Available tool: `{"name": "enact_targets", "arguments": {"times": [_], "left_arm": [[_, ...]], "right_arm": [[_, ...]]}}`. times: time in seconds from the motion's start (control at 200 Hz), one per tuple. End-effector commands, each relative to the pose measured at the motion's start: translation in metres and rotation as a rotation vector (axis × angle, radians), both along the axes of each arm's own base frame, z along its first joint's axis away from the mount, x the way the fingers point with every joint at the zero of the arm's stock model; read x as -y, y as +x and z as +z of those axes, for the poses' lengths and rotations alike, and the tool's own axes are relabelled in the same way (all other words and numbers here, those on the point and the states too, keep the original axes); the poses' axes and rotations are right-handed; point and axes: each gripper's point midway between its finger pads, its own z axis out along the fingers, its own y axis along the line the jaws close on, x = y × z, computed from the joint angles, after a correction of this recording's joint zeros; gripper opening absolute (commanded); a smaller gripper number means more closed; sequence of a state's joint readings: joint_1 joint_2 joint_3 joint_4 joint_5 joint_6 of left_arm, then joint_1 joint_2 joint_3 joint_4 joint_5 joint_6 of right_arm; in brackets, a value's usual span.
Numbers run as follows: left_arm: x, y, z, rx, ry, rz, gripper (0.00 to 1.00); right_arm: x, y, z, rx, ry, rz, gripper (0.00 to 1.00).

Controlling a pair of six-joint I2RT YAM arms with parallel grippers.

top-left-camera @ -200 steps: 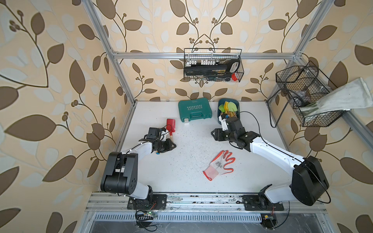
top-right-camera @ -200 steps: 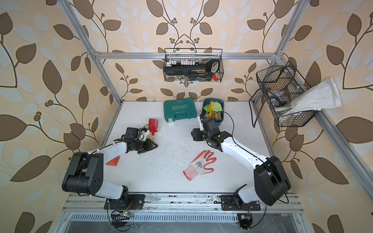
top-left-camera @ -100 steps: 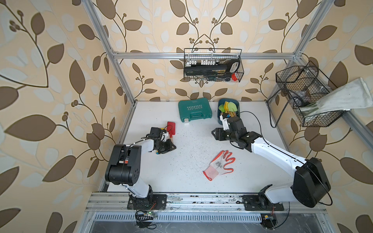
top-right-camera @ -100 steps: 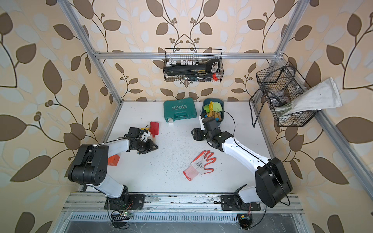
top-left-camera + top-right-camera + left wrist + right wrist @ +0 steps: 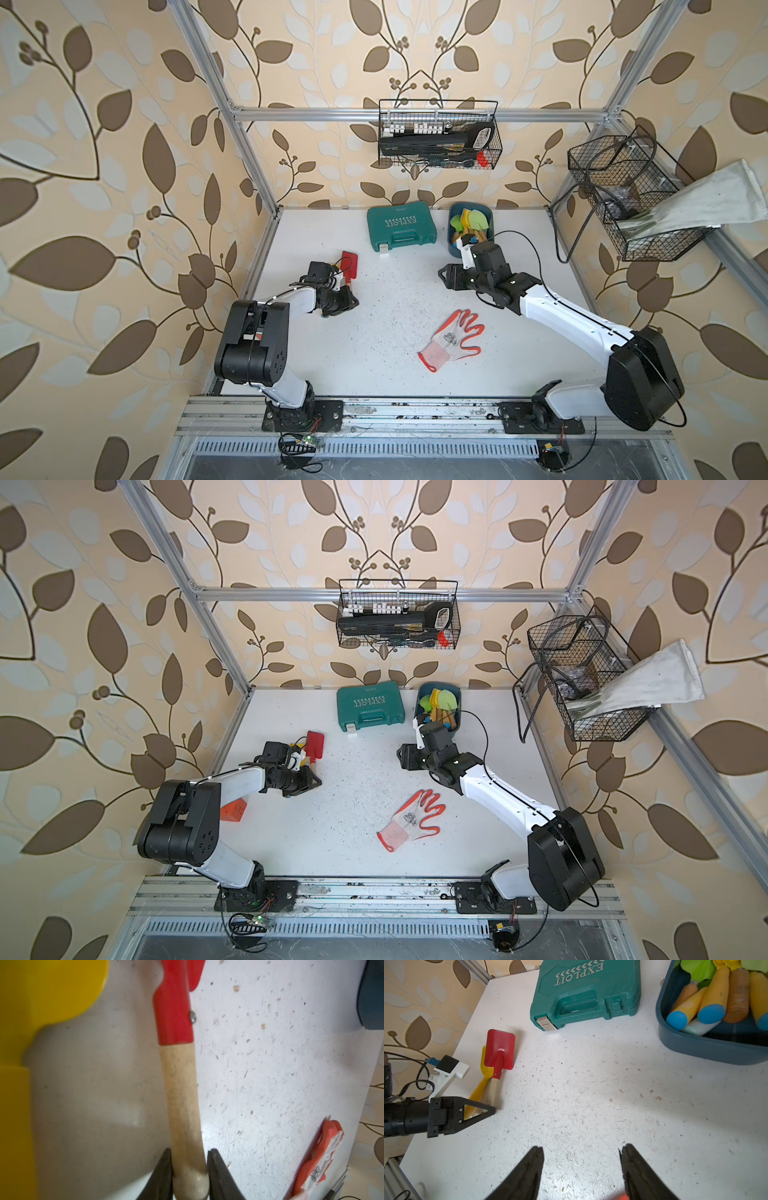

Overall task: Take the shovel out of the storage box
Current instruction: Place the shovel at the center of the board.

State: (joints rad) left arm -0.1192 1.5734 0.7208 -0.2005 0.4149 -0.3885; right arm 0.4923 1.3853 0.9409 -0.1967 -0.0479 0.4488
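Grip shows only in left wrist view: left tool (image 5: 190, 1152) pinches red shovel (image 5: 178, 1084) handle, flat on desk (image 5: 270, 1084) near left edge; right tool (image 5: 581, 1150) gapes empty, storage box (image 5: 695, 1049) at far edge.

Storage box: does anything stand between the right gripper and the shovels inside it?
Nothing visible does. In the right wrist view, only bare table lies between the open right gripper and the storage box; the green case sits off to one side.
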Motion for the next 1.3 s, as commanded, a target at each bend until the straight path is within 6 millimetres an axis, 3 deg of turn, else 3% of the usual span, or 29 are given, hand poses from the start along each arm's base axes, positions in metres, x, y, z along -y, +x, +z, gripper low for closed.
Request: {"name": "enact_targets", "arguments": {"times": [0.0,0.33,0.345,0.535,0.785,0.87,0.985,1.175,1.295], "left_arm": [[-0.006,-0.002,0.004,0.017,0.039,0.015,0.32],[-0.006,-0.002,0.023,0.086,0.035,0.016,0.46],[-0.005,0.0,0.033,0.119,0.033,0.019,0.46],[0.001,-0.005,0.077,0.269,0.044,0.007,0.51],[0.032,-0.015,0.163,0.557,0.011,-0.068,0.56],[0.05,-0.02,0.191,0.678,-0.054,-0.11,0.57],[0.059,-0.028,0.211,0.775,-0.118,-0.138,0.58],[0.066,-0.032,0.213,0.796,-0.143,-0.192,0.59],[0.069,-0.033,0.211,0.803,-0.164,-0.203,0.59]], "right_arm": [[0.008,-0.001,0.006,0.025,0.008,-0.03,0.62],[0.018,0.002,0.003,0.045,-0.026,-0.065,0.64],[0.019,0.002,0.003,0.046,-0.032,-0.069,0.65],[0.028,0.006,0.003,0.067,-0.076,-0.094,0.69],[0.054,0.019,0.008,0.043,-0.104,-0.175,0.71],[0.07,0.031,0.016,0.013,-0.101,-0.227,0.71],[0.093,0.055,0.025,-0.033,-0.154,-0.291,0.71],[0.119,0.109,0.022,-0.146,-0.171,-0.351,0.57],[0.125,0.133,0.005,-0.224,-0.198,-0.352,0.56]]}}
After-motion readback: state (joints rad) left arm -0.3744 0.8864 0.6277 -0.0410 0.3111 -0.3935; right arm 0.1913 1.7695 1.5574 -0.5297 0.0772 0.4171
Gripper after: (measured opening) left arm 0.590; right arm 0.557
